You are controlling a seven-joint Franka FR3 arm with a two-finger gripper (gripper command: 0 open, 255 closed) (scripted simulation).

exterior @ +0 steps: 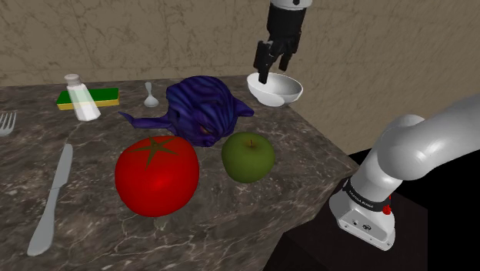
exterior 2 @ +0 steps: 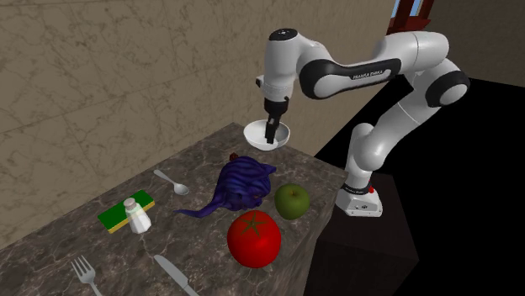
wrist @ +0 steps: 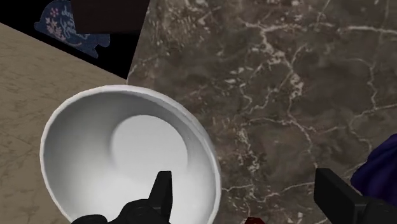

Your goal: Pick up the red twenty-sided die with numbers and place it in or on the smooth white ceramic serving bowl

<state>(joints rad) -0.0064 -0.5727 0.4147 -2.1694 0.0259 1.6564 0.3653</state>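
Note:
The white bowl (exterior: pixel 283 92) (exterior 2: pixel 256 135) (wrist: pixel 95 165) stands at the far corner of the dark marble table (wrist: pixel 286 76), close to the wall, and holds nothing. My gripper (exterior: pixel 271 75) (exterior 2: pixel 270 141) (wrist: pixel 243 175) hangs just above the bowl's near rim with its fingers open and wide apart. One finger (wrist: pixel 162 191) is over the bowl's inside, the other over bare marble beside it. A small dark red bit (wrist: pixel 254 220) shows low between the fingers, touching neither; I cannot tell whether it is the die.
A crumpled purple object (exterior: pixel 201 108) lies in front of the bowl. Nearer the front stand a big red tomato (exterior: pixel 157 175) and a green apple (exterior: pixel 248 156). A spoon (exterior: pixel 150 95), shaker (exterior: pixel 81 98), sponge (exterior: pixel 104 96), knife (exterior: pixel 52 199) and fork (exterior: pixel 6 122) lie toward the shoulder view's left.

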